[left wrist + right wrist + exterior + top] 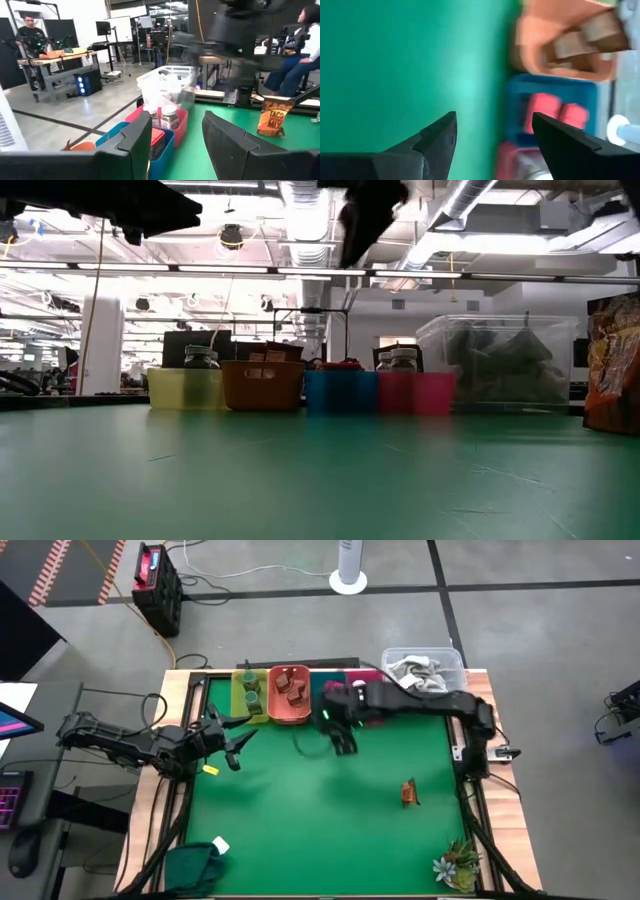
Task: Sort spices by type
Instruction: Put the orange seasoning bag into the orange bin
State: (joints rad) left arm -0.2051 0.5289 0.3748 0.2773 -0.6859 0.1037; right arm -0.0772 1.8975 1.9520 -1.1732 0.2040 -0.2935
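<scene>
Four small bins stand in a row at the table's far edge: yellow (250, 692) with dark green jars, orange (290, 692) with brown pouches, blue (552, 90) with pink-red packets (555, 112), and pink (182, 117) with two white-capped jars (169, 117). One brown-orange pouch (409, 792) stands alone on the green mat toward the right. My right gripper (492, 130) hangs open and empty above the mat, just in front of the blue bin. My left gripper (175, 135) waits open and empty over the mat's left side, pointing level.
A clear tub (425, 668) of white-grey things stands at the far right corner. A spiky green plant (458, 865) sits at the near right corner. A green lump (195, 865) and a white scrap (220, 845) lie near left. A person sits beyond the table (305, 45).
</scene>
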